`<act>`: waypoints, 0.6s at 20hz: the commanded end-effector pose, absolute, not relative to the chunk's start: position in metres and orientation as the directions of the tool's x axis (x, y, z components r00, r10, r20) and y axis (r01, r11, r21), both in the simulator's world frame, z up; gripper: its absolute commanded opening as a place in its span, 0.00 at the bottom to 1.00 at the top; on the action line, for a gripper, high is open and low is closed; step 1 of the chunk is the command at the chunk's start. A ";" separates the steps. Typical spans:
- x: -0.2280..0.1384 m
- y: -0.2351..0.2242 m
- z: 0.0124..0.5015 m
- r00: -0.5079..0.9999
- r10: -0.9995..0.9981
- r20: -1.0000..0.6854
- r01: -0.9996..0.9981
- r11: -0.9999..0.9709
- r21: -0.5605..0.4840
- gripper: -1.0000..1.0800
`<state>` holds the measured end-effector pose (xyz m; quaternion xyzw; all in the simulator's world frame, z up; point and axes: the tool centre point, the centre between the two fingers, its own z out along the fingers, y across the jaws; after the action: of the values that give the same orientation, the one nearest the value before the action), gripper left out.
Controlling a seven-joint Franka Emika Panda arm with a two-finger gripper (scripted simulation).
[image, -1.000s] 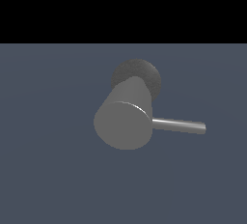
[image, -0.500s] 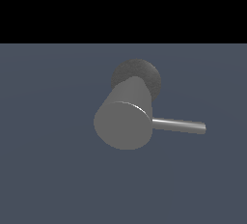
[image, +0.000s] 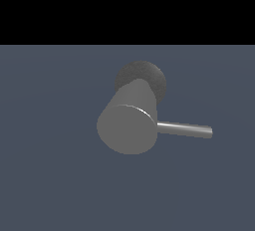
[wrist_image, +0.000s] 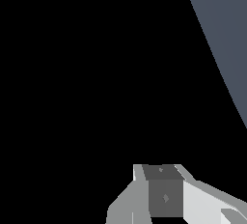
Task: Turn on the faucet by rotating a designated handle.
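A thick grey faucet point(image: 127, 125) stands out from a flat blue-grey floor point(image: 50, 175), near the middle of it, with its flat round end turned toward the exterior camera and its dark speckled base behind. A thin shiny handle point(image: 184, 129) sticks sideways from the body toward the exterior view's right, lying roughly level just above the floor.

No arm or gripper appears in the exterior view. The wrist view shows only part of the white and grey gripper point(wrist_image: 164, 194) against black, with a wedge of floor off to one side. Too little of the fingers shows to tell whether the jaws are wide or narrow, and nothing sits between them. Neither faucet nor handle appears in the wrist view.

The task looks not yet begun, and the gripper seems well apart from the faucet. The main risk is a blind approach: the wrist camera points away from the handle, so the fingers could strike the thick body, or slip off the thin, smooth rod. Pushing near the rod's root could also fail to turn it.
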<state>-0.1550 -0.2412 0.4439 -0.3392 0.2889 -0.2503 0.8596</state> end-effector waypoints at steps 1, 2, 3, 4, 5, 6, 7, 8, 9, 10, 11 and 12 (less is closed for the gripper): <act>-0.152 -0.252 0.423 0.672 -0.630 -0.389 0.240 0.683 -0.690 0.00; -0.151 -0.257 0.414 0.656 -0.630 -0.417 0.243 0.698 -0.673 0.00; -0.150 -0.261 0.403 0.637 -0.629 -0.445 0.246 0.714 -0.656 0.00; -0.149 -0.266 0.393 0.618 -0.627 -0.475 0.249 0.729 -0.638 0.00; -0.148 -0.270 0.381 0.598 -0.623 -0.504 0.252 0.743 -0.620 0.00; -0.147 -0.274 0.370 0.577 -0.619 -0.533 0.255 0.757 -0.602 0.00; -0.147 -0.277 0.359 0.555 -0.613 -0.562 0.259 0.769 -0.584 0.00; -0.147 -0.281 0.347 0.532 -0.607 -0.590 0.262 0.781 -0.566 0.00; -0.147 -0.284 0.335 0.509 -0.599 -0.618 0.266 0.793 -0.549 0.00; -0.147 -0.287 0.322 0.485 -0.590 -0.645 0.269 0.803 -0.532 0.00; -0.148 -0.289 0.310 0.460 -0.580 -0.672 0.273 0.813 -0.515 0.00; -0.149 -0.291 0.297 0.435 -0.569 -0.698 0.276 0.822 -0.498 0.00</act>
<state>-0.1477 -0.2878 0.3169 -0.1768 0.4449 -0.2549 0.8401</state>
